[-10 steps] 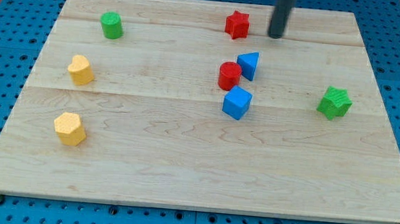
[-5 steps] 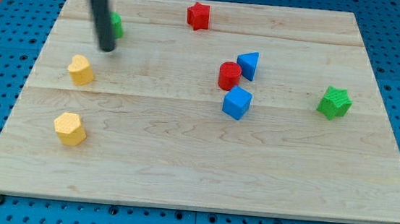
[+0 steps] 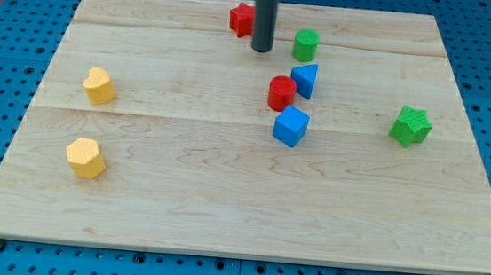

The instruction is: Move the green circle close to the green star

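Note:
The green circle (image 3: 305, 45) stands near the board's top edge, a little right of centre. The green star (image 3: 411, 125) lies far off at the view's right, lower down. My tip (image 3: 261, 48) rests on the board to the left of the green circle, a short gap apart from it. The rod partly hides the red star (image 3: 240, 19) just left of it.
A red circle (image 3: 281, 93), a blue triangle (image 3: 305, 79) and a blue cube (image 3: 290, 125) cluster below the green circle. Two yellow blocks (image 3: 99, 86) (image 3: 86, 157) lie at the view's left. The wooden board (image 3: 238, 226) sits on a blue pegboard.
The green circle has gone from the board's top left to right of centre. My tip swept left, then back right behind it. The red star shifted left earlier.

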